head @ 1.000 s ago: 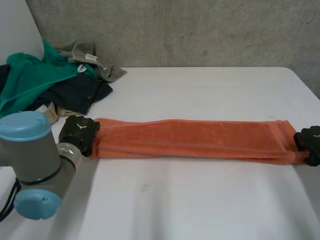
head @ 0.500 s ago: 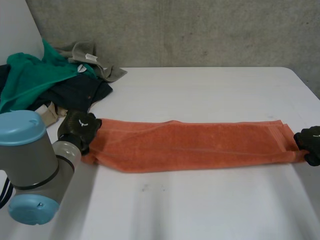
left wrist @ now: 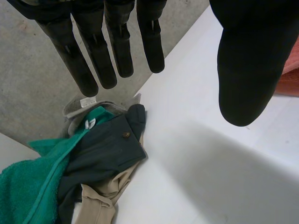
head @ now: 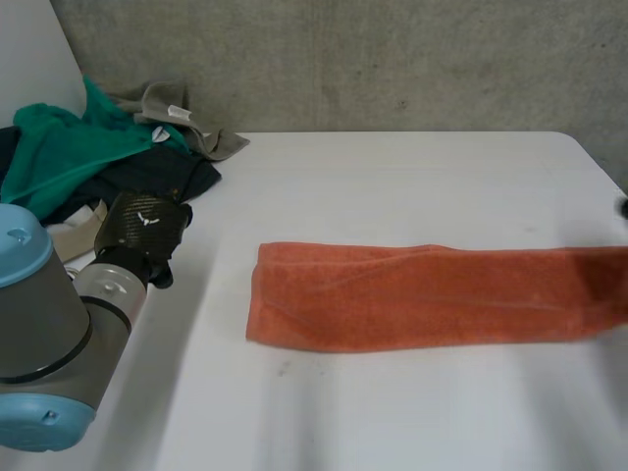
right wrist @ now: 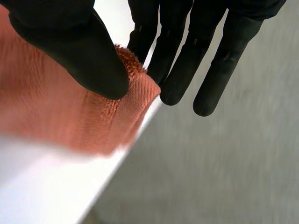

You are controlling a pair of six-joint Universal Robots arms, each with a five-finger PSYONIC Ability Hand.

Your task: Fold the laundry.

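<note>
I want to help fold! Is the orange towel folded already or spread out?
Partly folded, it seems: the orange towel lies as a long narrow strip, the right hand pinching one end.

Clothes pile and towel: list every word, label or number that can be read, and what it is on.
Grey garment: white tag, print too small to read.
Green cloth: small white tag, unreadable.
Left hand: white mark, no letters.
Orange towel: nothing written.
</note>
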